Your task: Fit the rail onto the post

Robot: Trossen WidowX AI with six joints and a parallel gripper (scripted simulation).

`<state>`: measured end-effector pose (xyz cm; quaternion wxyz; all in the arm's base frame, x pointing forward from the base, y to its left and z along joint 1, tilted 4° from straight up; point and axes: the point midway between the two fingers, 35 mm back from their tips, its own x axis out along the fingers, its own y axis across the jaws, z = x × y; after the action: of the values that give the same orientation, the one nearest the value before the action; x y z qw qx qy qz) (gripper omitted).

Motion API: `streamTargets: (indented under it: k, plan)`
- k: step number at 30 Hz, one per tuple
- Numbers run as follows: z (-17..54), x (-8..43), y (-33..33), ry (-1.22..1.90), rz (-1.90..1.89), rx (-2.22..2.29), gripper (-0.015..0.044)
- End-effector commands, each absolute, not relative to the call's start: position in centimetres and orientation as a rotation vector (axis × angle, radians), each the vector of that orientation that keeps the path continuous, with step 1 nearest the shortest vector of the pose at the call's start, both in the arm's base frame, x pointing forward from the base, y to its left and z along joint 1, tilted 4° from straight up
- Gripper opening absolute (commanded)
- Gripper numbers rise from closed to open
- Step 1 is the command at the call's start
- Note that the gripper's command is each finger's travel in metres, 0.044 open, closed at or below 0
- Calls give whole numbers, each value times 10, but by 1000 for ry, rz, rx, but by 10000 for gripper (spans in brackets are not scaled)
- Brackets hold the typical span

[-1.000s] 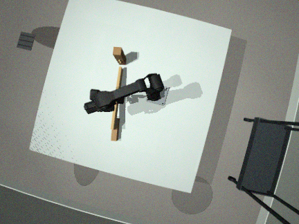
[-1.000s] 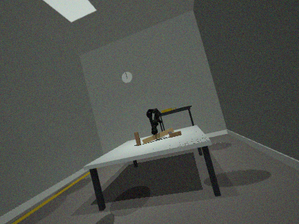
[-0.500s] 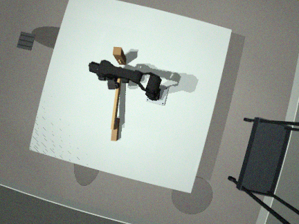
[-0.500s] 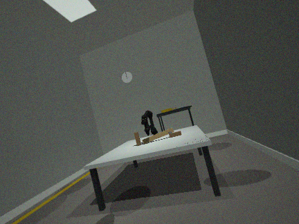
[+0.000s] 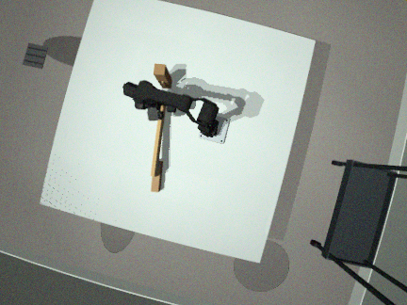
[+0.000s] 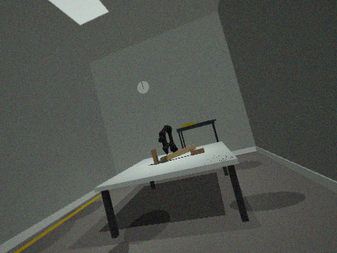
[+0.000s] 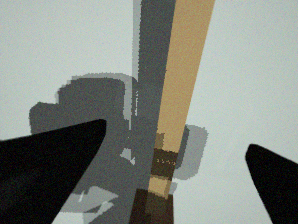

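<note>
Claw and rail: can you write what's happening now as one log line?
claw: open, holds nothing | position: above rail, fingers either side | rail: near end not on post | far end: at footboard block

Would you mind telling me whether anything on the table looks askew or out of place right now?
Only the rail stands out: its near end lies down on the table short of the post, so it slopes instead of sitting level, as the exterior view shows. The gripper hangs over it with jaws wide open, holding nothing.
</note>
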<state>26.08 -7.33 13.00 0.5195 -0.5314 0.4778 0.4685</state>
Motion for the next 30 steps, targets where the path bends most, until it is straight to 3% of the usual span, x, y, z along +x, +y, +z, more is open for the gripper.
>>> streamTargets:
  k: [1, 30]
  plan:
    - [122, 261, -72, 1141, 1136, -1272, 440]
    - [76, 264, -72, 1141, 1136, -1272, 440]
